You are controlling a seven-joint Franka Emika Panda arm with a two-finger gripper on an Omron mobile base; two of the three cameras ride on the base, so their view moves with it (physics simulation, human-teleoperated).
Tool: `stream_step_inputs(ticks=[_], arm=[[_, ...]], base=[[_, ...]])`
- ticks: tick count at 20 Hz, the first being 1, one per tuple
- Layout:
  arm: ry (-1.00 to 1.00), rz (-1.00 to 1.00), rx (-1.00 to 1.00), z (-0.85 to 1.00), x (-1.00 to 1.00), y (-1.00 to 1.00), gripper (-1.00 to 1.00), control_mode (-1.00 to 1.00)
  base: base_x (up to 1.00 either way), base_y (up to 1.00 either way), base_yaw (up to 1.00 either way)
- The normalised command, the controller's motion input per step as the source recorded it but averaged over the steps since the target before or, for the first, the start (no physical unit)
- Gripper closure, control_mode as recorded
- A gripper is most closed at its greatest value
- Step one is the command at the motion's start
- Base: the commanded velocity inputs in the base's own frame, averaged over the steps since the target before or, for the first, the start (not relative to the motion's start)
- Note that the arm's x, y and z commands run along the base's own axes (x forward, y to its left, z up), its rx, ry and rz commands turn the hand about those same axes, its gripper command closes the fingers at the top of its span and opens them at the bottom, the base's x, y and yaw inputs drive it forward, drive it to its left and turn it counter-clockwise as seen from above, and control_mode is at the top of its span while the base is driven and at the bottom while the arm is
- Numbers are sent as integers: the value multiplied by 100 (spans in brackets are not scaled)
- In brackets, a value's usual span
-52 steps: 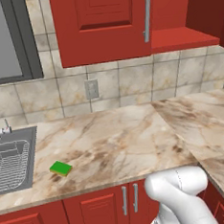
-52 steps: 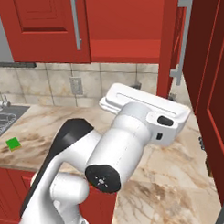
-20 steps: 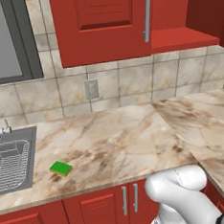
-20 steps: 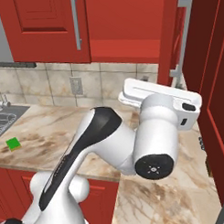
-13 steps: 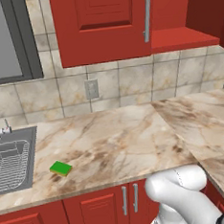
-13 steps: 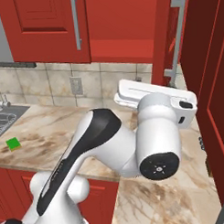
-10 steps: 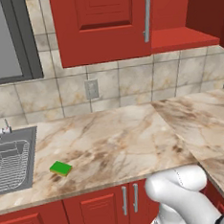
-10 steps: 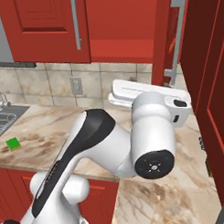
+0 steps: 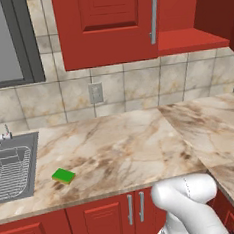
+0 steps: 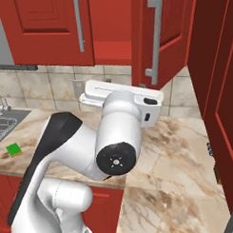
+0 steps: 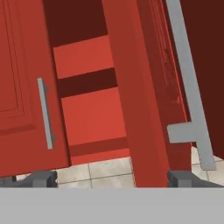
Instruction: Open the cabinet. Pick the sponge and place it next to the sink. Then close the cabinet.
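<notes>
Sponge point(image 9: 63, 176) lies on the counter point(image 9: 141, 147) beside the sink point(image 9: 13, 170); closing remains; claw point(image 11: 113, 178), fingers apart, must push the cabinet point(image 10: 156, 41) door shut.

Both base views look forward and down from behind the arm, sharing the cabinet point(image 9: 106, 24); the hand view faces it closely from below.

Beige marble worktop point(image 9: 122, 148) turning corner at right. Tiled backsplash point(image 9: 131, 85) with grey wall outlet point(image 9: 95, 93). Low red cabinets point(image 9: 98, 223) below, short silver handles point(image 9: 135, 207). Grey-framed window point(image 9: 4, 43) upper left.
</notes>
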Motion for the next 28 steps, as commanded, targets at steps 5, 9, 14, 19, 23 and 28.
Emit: stream_step_inputs(ticks=[5,9,14,19,23,28], arm=[[7,0,0,0,24,60,-100,-100],[2,0,0,0,33,31,-100,-100],[1,0,0,0,42,14,-100,-100],[1,2,6,0,57,6,-100,-100],[3,3,18,0,61,0,-100,-100],[7,4,19,0,79,0,-100,-100]], base=[[0,0,0],[0,0,0],[0,0,0],[0,0,0],[0,0,0],[0,0,0]])
